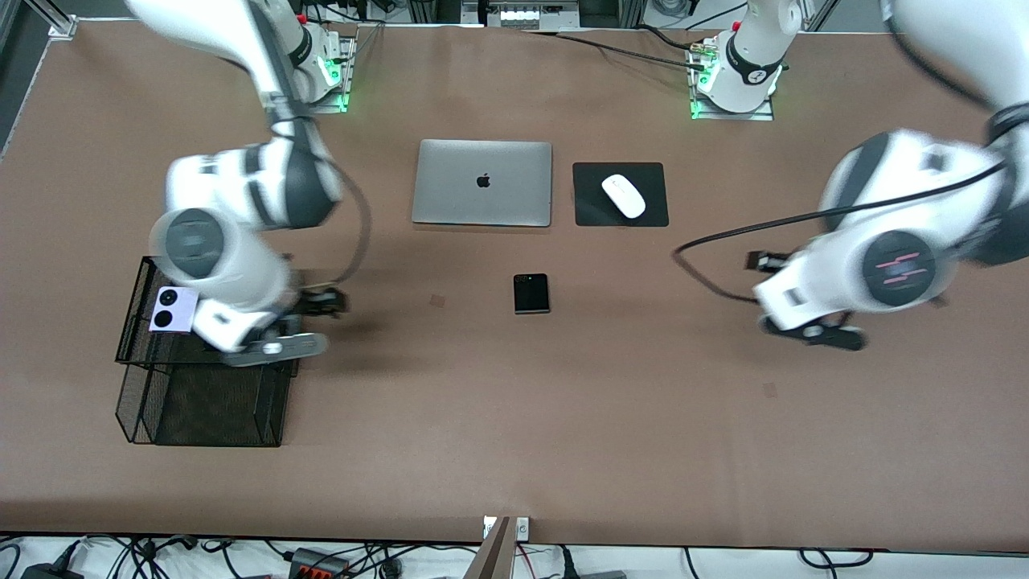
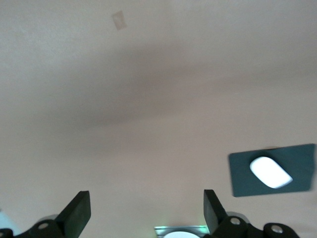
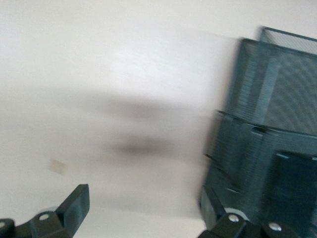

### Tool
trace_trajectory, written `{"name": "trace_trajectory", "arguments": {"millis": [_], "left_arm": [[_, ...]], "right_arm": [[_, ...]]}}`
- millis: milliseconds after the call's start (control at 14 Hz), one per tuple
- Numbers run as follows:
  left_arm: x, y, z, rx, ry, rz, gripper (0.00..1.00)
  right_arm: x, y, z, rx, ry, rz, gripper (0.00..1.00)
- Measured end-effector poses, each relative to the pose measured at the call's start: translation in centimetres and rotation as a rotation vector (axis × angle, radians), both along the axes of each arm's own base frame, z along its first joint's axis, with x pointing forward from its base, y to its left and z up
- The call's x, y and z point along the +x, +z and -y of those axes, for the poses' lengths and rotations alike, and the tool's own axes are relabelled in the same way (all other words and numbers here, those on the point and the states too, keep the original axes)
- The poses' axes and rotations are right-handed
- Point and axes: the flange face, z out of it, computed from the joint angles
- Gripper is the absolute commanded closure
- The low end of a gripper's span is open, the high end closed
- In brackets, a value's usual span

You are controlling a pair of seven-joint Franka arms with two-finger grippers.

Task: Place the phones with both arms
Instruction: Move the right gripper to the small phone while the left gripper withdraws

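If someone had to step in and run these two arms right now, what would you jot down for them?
Left gripper: open, empty, over bare table at the left arm's end.
Right gripper: open, empty, beside the black mesh rack.
Pinkish-white phone: already on the rack's upper tier.
Small black phone: flat on the table, nearer the front camera than the silver laptop.
Something dark sits in the rack in the right wrist view; cannot tell if it is a phone.
Left to do: pick up the small black phone and place it.
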Motion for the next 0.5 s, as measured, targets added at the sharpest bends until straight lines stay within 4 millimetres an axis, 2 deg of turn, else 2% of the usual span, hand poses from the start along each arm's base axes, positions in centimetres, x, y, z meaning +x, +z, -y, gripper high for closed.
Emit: {"name": "trace_trajectory", "arguments": {"millis": [143,215,501], "left_arm": [[-0.9,3.9,-3.6,-0.091,-0.024,0.098,0.00],[-1.6,5.3,-4.7,-0.097,-0.036,0.166,0.00],[-5.6,8.6,-5.2,-0.126,-0.011,0.315,0.00]], "right_arm": [[-0.8,-2.2,-4.8,0.028,0.005,0.044,0.00],[-1.3,-3.3,-6.9,0.054,0.004,0.060,0.00],[-4.3,-7.1,-14.3,0.192,-0.001,0.053,0.00]]}}
